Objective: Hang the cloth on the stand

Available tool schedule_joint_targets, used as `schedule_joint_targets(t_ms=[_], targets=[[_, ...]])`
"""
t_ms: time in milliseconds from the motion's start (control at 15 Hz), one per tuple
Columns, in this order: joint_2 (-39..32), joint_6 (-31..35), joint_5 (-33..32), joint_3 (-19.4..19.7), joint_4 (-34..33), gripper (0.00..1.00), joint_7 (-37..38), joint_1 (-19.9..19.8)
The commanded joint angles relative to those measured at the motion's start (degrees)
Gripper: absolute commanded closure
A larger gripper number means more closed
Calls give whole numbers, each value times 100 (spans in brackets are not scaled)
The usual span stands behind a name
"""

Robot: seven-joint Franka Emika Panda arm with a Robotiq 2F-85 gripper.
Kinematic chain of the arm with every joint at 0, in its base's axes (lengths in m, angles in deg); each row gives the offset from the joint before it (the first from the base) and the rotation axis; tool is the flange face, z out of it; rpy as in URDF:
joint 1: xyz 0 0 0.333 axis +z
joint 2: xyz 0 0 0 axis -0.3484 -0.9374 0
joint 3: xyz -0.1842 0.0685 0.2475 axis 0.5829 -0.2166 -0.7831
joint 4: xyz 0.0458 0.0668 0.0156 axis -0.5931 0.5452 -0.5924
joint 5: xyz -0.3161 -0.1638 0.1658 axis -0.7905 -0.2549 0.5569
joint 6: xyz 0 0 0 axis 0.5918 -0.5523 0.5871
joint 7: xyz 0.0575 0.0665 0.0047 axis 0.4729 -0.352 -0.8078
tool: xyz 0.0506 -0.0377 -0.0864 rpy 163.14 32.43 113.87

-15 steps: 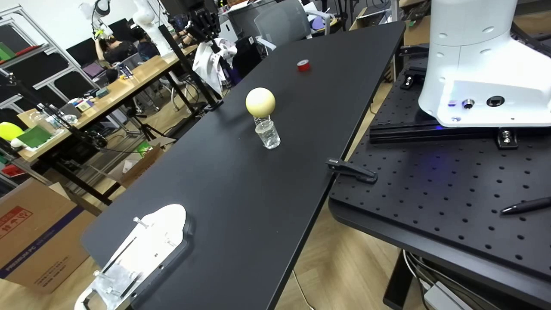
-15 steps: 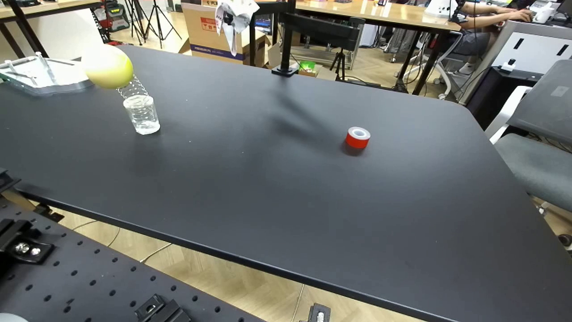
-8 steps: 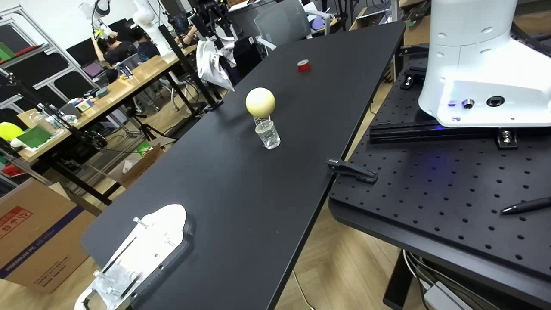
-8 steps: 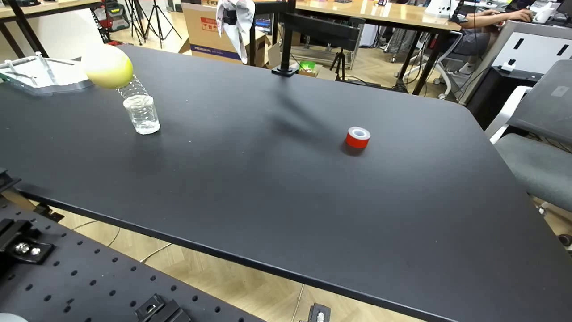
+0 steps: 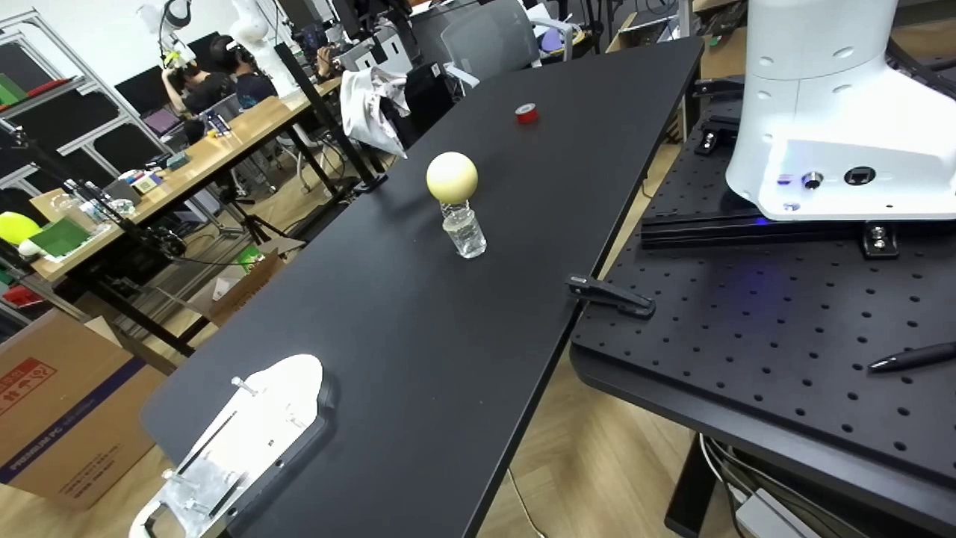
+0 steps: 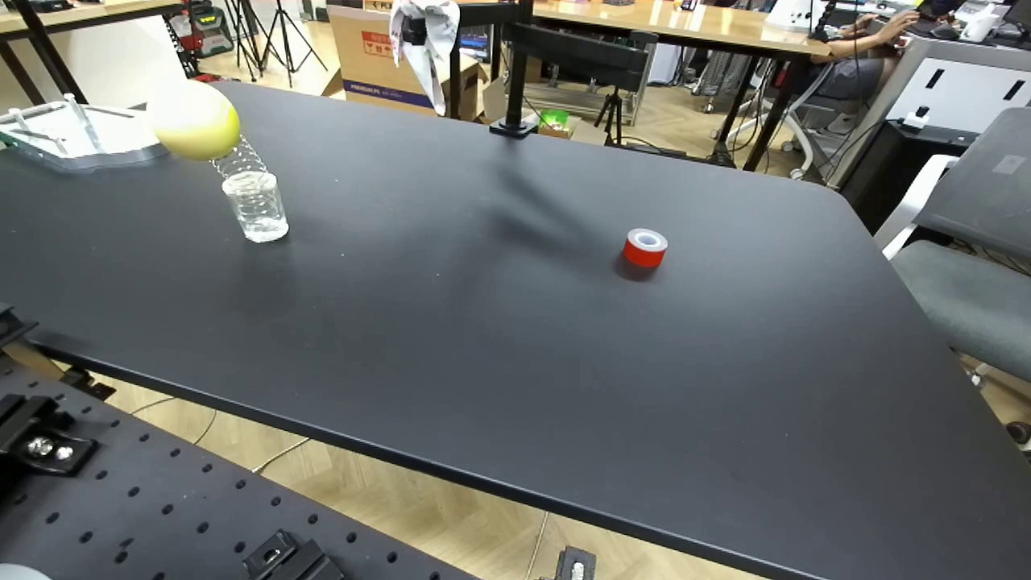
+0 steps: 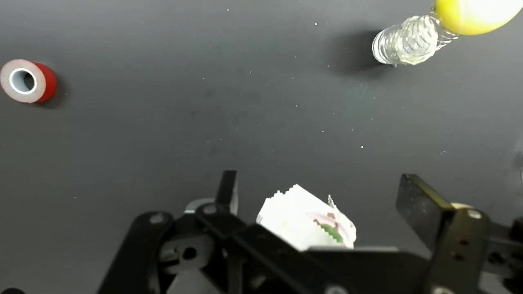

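Note:
The white cloth [image 5: 367, 112] hangs from the black stand [image 5: 317, 104] at the table's far edge. In another exterior view the cloth [image 6: 431, 48] drapes over the end of the side bar of the stand [image 6: 519, 76], its lower corner dangling free. My gripper [image 7: 320, 188] has its two fingers wide apart in the wrist view. Below and between them shows the cloth [image 7: 298, 220], with a green and pink print, touching neither finger. Dark parts of my gripper [image 5: 379, 36] appear above the cloth at the top of an exterior view. The stand is not discernible in the wrist view.
A clear bottle-like holder [image 6: 258, 209] with a yellow ball [image 6: 195, 121] on top stands on the black table [image 6: 483, 338]. A red tape roll [image 6: 644, 248] lies on the table. A white fixture with pegs [image 5: 258, 411] sits at one table end.
My gripper's fingers have spread and let go of the cloth. The gripper has risen away from it. The cloth has dropped slightly and now hangs still on the stand.

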Motion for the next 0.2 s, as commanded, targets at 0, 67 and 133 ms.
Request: schedule_joint_targets(t_ms=[0,67,133], targets=[[441,-242,110,52,358,0,5,3],[523,-365,153,57,422,0,-123,-13],[623,-501,157,60,511,0,-400,-29]])
